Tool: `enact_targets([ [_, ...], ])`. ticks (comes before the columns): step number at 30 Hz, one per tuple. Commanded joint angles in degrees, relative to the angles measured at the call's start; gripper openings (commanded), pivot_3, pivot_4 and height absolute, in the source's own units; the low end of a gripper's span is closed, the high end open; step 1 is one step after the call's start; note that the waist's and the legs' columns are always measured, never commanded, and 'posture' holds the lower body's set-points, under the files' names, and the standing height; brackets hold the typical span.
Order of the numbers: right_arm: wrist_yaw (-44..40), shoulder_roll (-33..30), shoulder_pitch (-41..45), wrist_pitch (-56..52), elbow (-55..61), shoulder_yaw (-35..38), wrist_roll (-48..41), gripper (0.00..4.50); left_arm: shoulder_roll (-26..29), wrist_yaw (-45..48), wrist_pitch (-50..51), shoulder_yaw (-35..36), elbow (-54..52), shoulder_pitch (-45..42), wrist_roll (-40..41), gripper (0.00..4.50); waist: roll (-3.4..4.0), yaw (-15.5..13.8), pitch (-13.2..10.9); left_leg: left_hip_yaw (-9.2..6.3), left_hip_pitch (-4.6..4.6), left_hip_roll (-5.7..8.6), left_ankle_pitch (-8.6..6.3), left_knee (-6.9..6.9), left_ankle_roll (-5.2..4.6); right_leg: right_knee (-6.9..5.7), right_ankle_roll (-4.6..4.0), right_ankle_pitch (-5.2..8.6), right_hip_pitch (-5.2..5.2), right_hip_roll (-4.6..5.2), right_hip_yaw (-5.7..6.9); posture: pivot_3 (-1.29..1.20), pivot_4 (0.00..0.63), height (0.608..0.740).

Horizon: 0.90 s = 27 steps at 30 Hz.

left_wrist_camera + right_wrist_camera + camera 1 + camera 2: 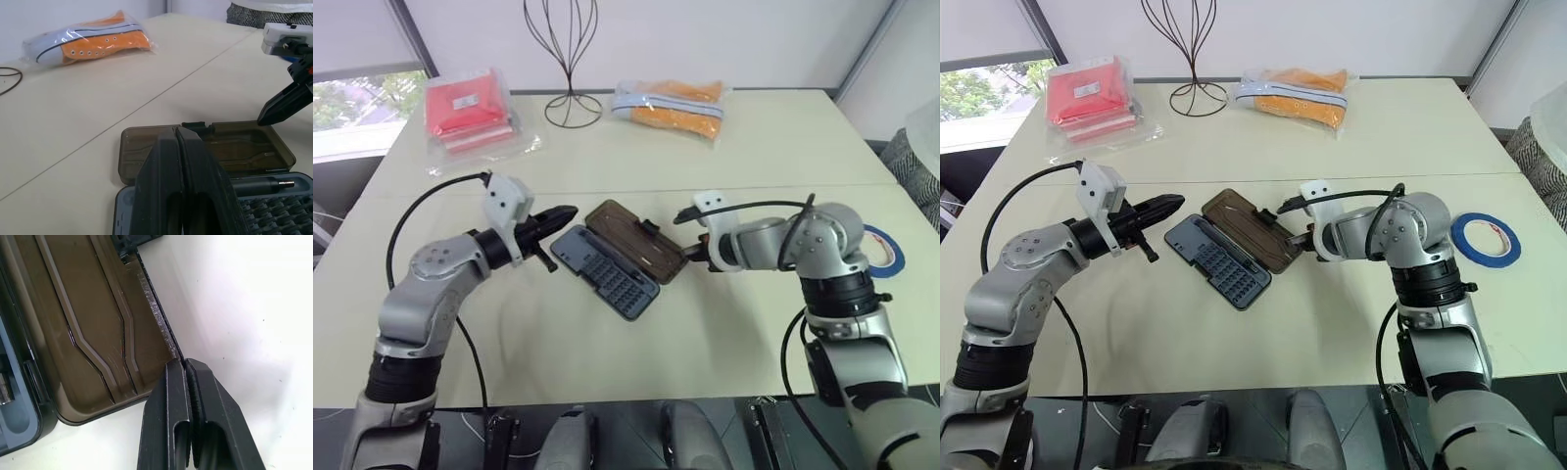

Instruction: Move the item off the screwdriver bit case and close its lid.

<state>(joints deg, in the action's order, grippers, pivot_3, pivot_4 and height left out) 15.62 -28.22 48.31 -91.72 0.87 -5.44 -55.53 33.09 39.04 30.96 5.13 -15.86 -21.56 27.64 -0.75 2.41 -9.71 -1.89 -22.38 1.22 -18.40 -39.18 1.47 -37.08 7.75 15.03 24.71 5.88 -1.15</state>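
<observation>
Smoky-brown plastic sits under my right gripper: that is the lid of the screwdriver bit case, which lies flat and fully open in the middle of the table, its grey-blue tray with rows of small bits on my left side and the lid folded out toward my right. My right fingers are pressed tightly together, holding nothing, their tips down at the lid's outer long edge near a corner; whether they actually touch the plastic I cannot tell. The small black latch tab sticks up from that same edge, farther along from my tips. My left gripper is also pinched together and empty, pointing level toward the case's far left corner and hanging just short of it. The roll of blue tape lies flat on the table well off to my right, beyond my right forearm and clear of the case. Nothing rests on the tray or the lid. At the far side of the table a bagged red packet lies to the left, a bagged pair of orange and white shoes to the right, and a black wire stand rises between them. The tabletop is pale cream, with a seam running across it just behind the case. Behind it are a plain light wall and, at the far left, a window with greenery outside.
</observation>
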Motion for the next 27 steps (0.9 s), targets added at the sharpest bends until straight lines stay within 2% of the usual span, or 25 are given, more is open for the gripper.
enact_targets([
  [1, 0.4, -0.9, 1.2, -0.8, -0.1, -2.0, -2.6, 0.03, 0.2, -0.4, -0.4, 1.1, -2.0, -0.1, 0.3, 0.0, 0.0, 0.0, 0.0, 0.0, 0.0, 0.0, 0.0, 0.0, 0.0, 0.0, 0.0, 0.0, 0.0, 0.0, 0.0, 0.0, 0.15, 0.74],
  [8, -1.1, -1.2, 3.7, -0.8, -0.8, -6.6, -3.9, 0.03, -0.1, -1.0, -0.4, 0.9, -2.3, 0.2, 0.3, 0.0, 0.0, 0.2, 0.0, 0.0, 0.0, -0.02, -0.01, 0.0, -0.01, 0.01, 0.0, 0.0, 0.01, -0.02, 0.0, 0.0, 0.15, 0.74],
  [12, -3.4, -0.5, 4.8, -0.8, -1.7, -9.2, -0.5, 0.03, -0.3, -1.2, -0.3, 0.8, -2.5, 0.2, 0.3, 0.0, 0.0, 0.2, 0.0, 0.0, 0.01, -0.04, -0.01, 0.01, -0.01, 0.01, 0.0, 0.0, 0.02, -0.04, 0.0, 0.0, 0.15, 0.74],
  [15, -4.3, 0.2, 5.3, -0.8, -3.0, -9.3, 1.9, 0.86, -0.3, -1.5, -0.2, 1.0, -3.0, 0.6, 0.4, 0.0, 0.0, 0.2, 0.0, 0.0, 0.01, -0.04, -0.01, 0.01, -0.02, 0.01, 0.0, 0.0, 0.02, -0.04, 0.0, 0.0, 0.15, 0.74],
  [22, -7.7, 0.9, 6.7, -0.8, -4.7, -9.6, 6.6, 4.44, -0.2, -2.1, 0.1, 1.4, -4.0, 1.7, 0.7, 0.0, 0.0, 0.2, 0.0, 0.0, 0.02, -0.05, -0.01, 0.01, -0.02, 0.01, 0.0, 0.0, 0.03, -0.04, 0.0, 0.0, 0.15, 0.74],
  [27, -10.6, 1.4, 6.7, -0.8, -5.0, -9.7, 10.1, 4.44, -0.1, -2.3, 0.2, 1.4, -4.3, 1.8, 0.8, 0.0, 0.0, 0.2, 0.0, 0.01, 0.02, -0.05, -0.01, 0.01, -0.02, 0.01, 0.0, 0.0, 0.04, -0.05, -0.01, 0.0, 0.15, 0.74],
])
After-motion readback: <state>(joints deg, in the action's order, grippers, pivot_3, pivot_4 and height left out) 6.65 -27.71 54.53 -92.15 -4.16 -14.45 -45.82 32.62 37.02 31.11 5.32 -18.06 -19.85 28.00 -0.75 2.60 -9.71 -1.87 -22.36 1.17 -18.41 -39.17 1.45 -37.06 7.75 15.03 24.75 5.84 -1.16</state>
